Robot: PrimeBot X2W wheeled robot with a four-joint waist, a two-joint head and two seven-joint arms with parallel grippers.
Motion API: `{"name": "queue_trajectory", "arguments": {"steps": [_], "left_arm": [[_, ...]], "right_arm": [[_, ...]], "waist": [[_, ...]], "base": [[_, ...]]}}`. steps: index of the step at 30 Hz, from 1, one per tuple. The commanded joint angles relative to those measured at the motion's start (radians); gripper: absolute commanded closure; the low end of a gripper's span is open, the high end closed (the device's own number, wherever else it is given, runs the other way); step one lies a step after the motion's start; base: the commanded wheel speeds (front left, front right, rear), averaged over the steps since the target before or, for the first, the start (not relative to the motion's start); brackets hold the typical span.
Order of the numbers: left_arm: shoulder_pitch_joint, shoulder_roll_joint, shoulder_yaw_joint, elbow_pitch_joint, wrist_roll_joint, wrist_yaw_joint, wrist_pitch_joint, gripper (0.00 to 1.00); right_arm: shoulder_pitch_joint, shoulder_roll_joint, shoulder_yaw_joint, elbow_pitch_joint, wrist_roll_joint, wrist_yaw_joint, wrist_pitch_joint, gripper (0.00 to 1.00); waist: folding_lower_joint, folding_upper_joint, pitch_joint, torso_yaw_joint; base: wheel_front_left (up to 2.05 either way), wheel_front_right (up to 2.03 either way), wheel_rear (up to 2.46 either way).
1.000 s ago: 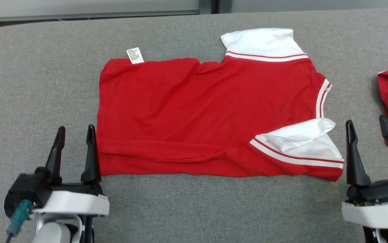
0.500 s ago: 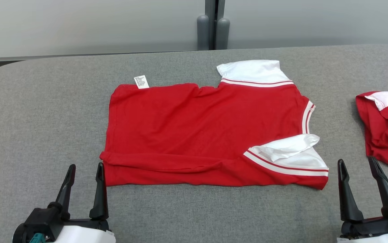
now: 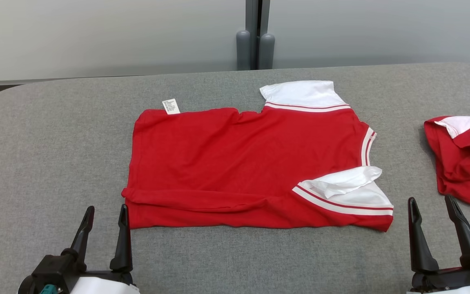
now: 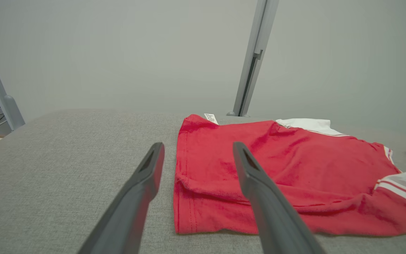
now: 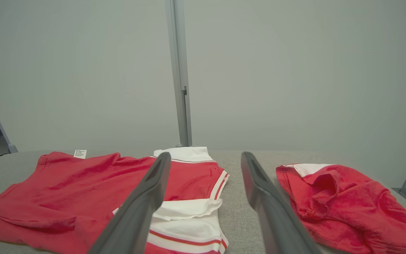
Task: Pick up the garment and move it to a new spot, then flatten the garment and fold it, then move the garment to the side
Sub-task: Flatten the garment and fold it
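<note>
Head view shows a grey fabric-covered bench (image 3: 47, 163) running across the picture, rounded at its far left corner, with pale wall panels (image 3: 96, 36) behind it and a grey upright post (image 3: 255, 41) where the panels meet.

A red T-shirt (image 3: 239, 163) lies spread on the middle of the bench, hem toward the robot's left and neck opening toward its right. Its body is mostly smooth. A long rolled ridge of cloth runs along the near edge, and a small pucker sits on the far edge.

A second red garment (image 3: 467, 163) lies bunched at the robot's right, well apart from the T-shirt, with a white patch on its top.

The left gripper (image 3: 107, 207) stands at the lower left, its two dark fingers spread and holding nothing. Its inner fingertip is just beside the T-shirt's near hem corner, and contact cannot be judged.

The right gripper (image 3: 430, 199) stands at the lower right, fingers likewise spread and empty, over bare bench between the two garments and near the T-shirt's near shoulder corner.

The far sleeve (image 3: 302, 93) is white with red and white stripes and lies flat past the far edge. The near sleeve (image 3: 349, 188), striped the same, is folded over the red body with a crumpled white flap on top.

A small white care label (image 3: 171, 106) sticks out at the far hem corner.
</note>
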Motion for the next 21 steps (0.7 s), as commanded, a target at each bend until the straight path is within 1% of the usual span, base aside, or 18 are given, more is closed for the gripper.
{"name": "queue_trajectory", "arguments": {"steps": [1, 8, 12, 16, 21], "left_arm": [[-0.003, 0.004, 0.0, 0.002, -0.002, 0.003, 0.0, 0.0], [-0.016, 0.006, -0.007, 0.01, -0.007, 0.005, 0.006, 0.0], [-0.037, 0.001, -0.017, 0.038, -0.023, -0.013, 0.025, 0.0], [-0.076, -0.006, -0.024, 0.12, -0.053, -0.039, 0.044, 0.0], [-0.136, -0.023, -0.022, 0.258, -0.1, -0.076, 0.045, 0.0]], "right_arm": [[0.005, 0.002, -0.002, 0.0, 0.001, 0.0, 0.002, 0.0], [-0.001, 0.002, -0.001, 0.003, 0.002, 0.0, 0.0, 0.0], [-0.016, 0.001, -0.005, 0.028, 0.011, 0.0, 0.009, 0.0], [-0.046, -0.005, 0.012, 0.11, 0.023, 0.0, 0.01, 0.0], [-0.103, -0.004, 0.016, 0.26, 0.052, 0.0, -0.005, 0.0]], "waist": [[0.0, 0.0, 0.001, 0.001], [0.0, 0.0, 0.009, 0.001], [0.0, 0.0, 0.033, 0.002], [0.0, 0.0, 0.074, 0.003], [0.0, 0.0, 0.114, 0.01]], "base": [[0.0, 0.0, 0.0], [0.0, 0.0, 0.0], [0.0, 0.0, 0.0], [0.0, 0.0, 0.0], [0.0, 0.0, 0.0]]}}
